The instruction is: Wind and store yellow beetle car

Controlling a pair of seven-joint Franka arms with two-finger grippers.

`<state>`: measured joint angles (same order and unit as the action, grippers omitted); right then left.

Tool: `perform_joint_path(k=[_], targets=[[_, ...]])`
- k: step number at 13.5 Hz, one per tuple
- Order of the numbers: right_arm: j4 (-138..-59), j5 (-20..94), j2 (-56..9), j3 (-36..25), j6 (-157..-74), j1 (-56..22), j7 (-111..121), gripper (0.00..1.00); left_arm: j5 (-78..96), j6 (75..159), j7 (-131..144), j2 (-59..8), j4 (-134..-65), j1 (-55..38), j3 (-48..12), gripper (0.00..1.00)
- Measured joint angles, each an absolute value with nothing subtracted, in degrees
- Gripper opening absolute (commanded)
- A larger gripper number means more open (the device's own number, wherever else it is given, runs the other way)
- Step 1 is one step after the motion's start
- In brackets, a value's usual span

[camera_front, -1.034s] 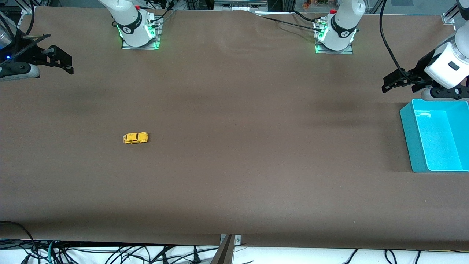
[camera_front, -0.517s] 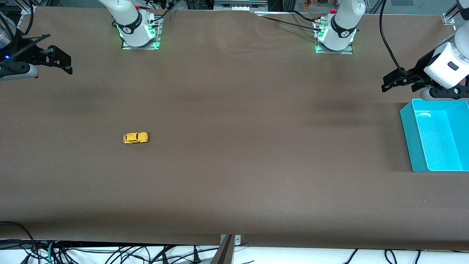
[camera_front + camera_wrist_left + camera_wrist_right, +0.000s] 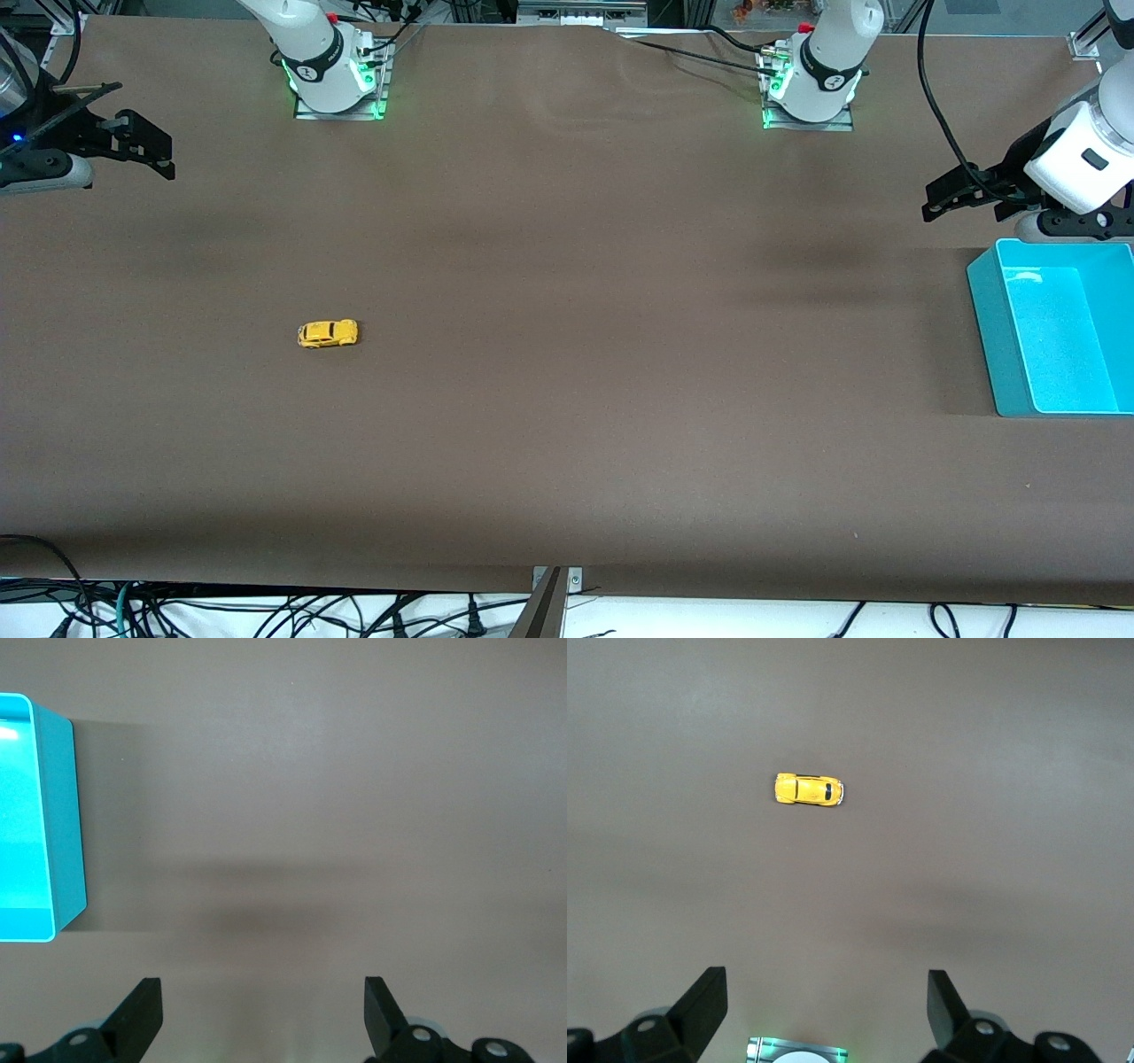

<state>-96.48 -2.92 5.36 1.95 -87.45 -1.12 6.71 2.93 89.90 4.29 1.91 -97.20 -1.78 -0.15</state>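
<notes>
The yellow beetle car (image 3: 328,333) is a tiny bright yellow toy with dark windows. It sits alone on the brown table (image 3: 567,399), toward the right arm's end. It also shows in the right wrist view (image 3: 809,789). My right gripper (image 3: 142,146) is open and empty, held high over the table's edge at the right arm's end, well apart from the car; its jaws (image 3: 824,1014) stand wide. My left gripper (image 3: 952,193) is open and empty, raised beside the teal bin (image 3: 1010,354); its jaws (image 3: 263,1019) stand wide.
The teal bin, also in the left wrist view (image 3: 62,833), stands open and empty at the left arm's end of the table. The two arm bases (image 3: 335,75) (image 3: 811,84) glow green along the table's edge farthest from the front camera. Cables hang below the nearest edge.
</notes>
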Motion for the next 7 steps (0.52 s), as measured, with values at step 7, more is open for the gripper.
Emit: perform_joint_path(k=[7], targets=[[-96.47,-2.93,6.13,1.95,-87.59,-1.12,6.99,1.0,2.93,89.16,4.29,1.91,-97.03,-1.89,-0.22,1.0]])
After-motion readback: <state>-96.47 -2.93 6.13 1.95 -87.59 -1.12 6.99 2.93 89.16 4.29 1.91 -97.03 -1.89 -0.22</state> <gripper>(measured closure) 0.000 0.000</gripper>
